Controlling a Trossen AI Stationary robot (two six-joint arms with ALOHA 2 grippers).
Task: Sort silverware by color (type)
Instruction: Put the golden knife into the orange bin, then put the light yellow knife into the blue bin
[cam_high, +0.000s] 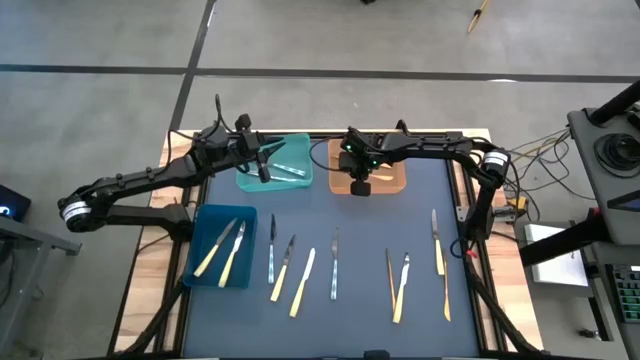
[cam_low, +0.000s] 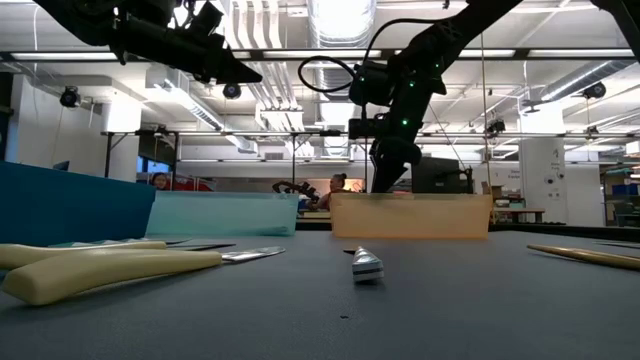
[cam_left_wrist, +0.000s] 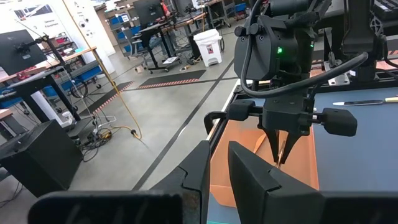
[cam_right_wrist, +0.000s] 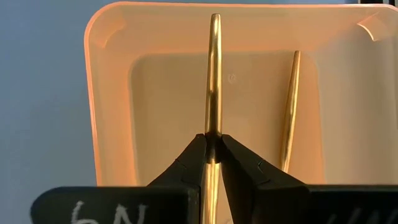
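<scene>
Three bins (cam_high: 222, 262) – eight utensils (cam_high: 304, 282) loose on the mat.

My table (cam_high: 400, 220), dark blue mat on a wooden frame, carries three bins: teal bin (cam_high: 290, 152) and orange bin (cam_high: 390, 178) toward the far edge, blue bin (cam_high: 205, 225) at left; loose silverware (cam_high: 335, 265) lies in a row across the near half

Across the near half of the table (cam_high: 360, 215), a row of silverware (cam_high: 335, 263) leaves narrow lanes between pieces. At the far edge, the teal bin (cam_high: 290, 150) and orange bin (cam_high: 395, 180) stand under both arms, with bare mat between them and the row.
</scene>
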